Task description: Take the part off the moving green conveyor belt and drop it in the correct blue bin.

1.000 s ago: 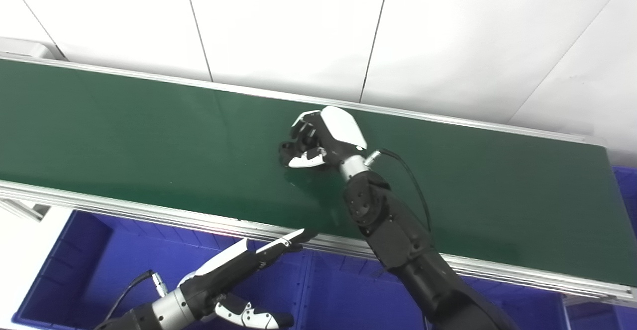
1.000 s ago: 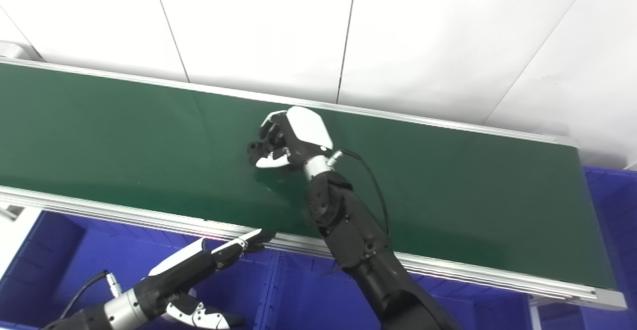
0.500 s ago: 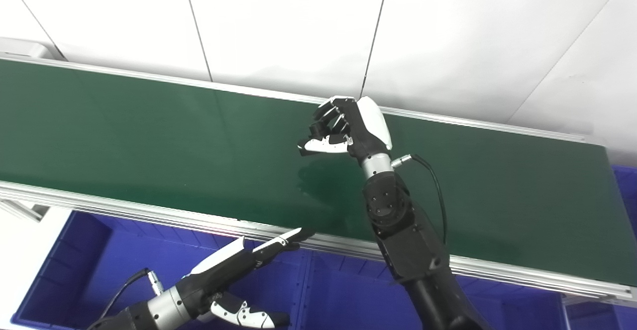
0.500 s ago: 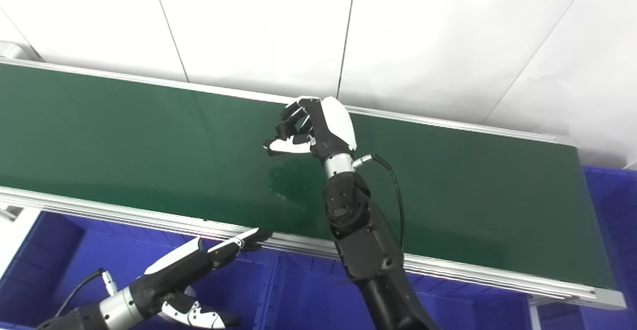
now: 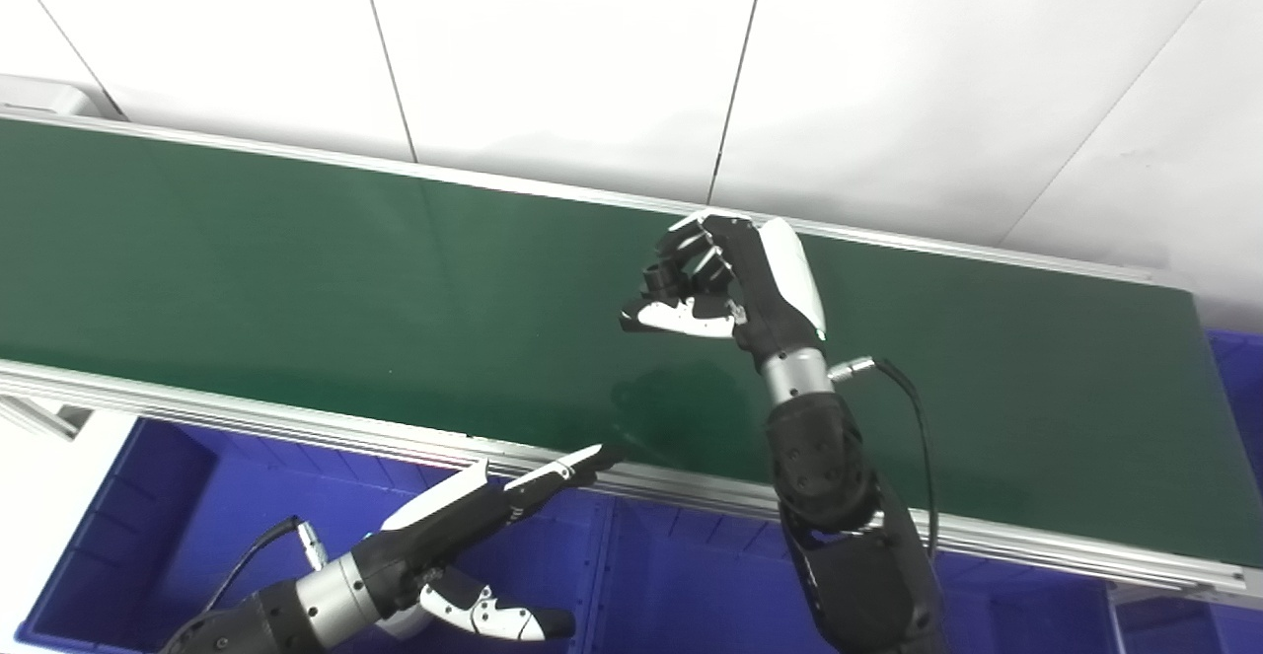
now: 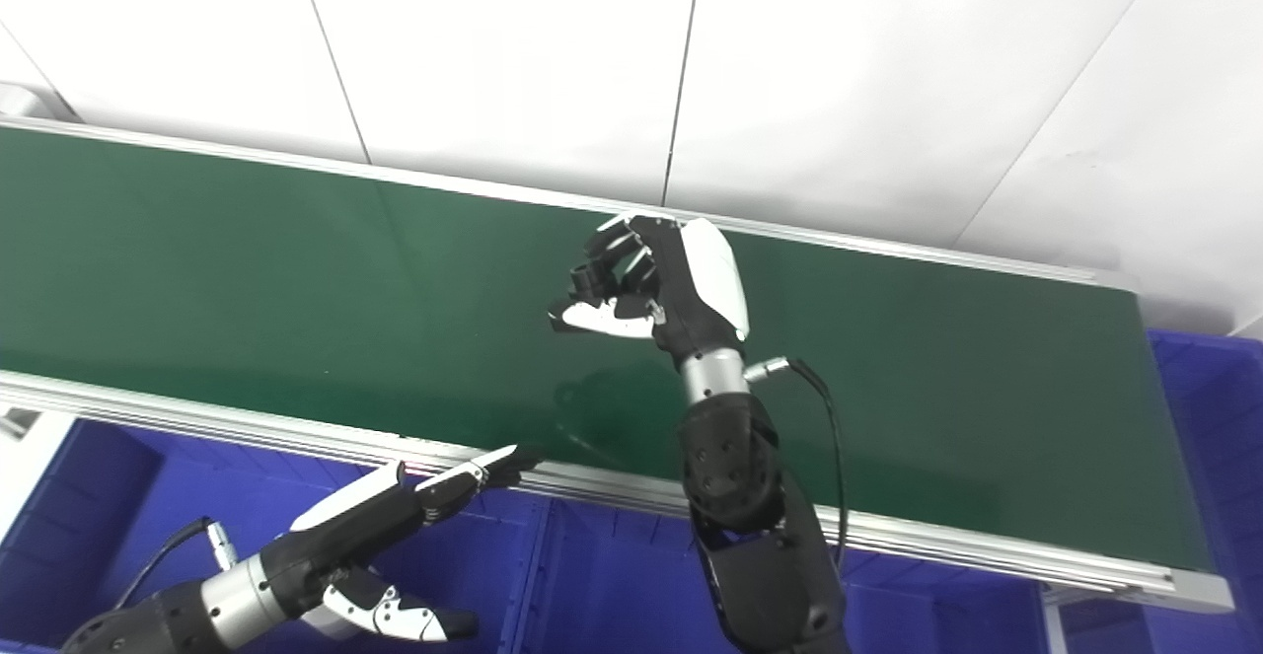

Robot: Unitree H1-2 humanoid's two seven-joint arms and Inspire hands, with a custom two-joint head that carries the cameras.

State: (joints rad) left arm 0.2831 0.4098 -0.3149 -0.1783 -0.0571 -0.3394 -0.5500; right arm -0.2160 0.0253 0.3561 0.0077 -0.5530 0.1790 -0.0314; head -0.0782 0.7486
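Part (image 5: 667, 277): small dark piece, sitting inside the curl of the right hand (image 5: 725, 284), fingers closing round it and the white thumb tucking under; its shape and long axis cannot be told. Left eye view: the right hand is hovering clear of the green conveyor belt (image 5: 247, 259), over its far half, with the blue bins (image 5: 178, 526) lying at the near side below the belt's rail. The left hand (image 5: 464, 536) is waiting low over those bins, fingers extending apart and holding nothing.

Right eye view: the right hand (image 6: 661, 284) is showing the same clamp on the part (image 6: 592, 274). The bins (image 6: 592, 575) are lying nearer than the hand and below it, so the carry is likely heading toward the near edge; the right hand is plainly the one nearer the part.
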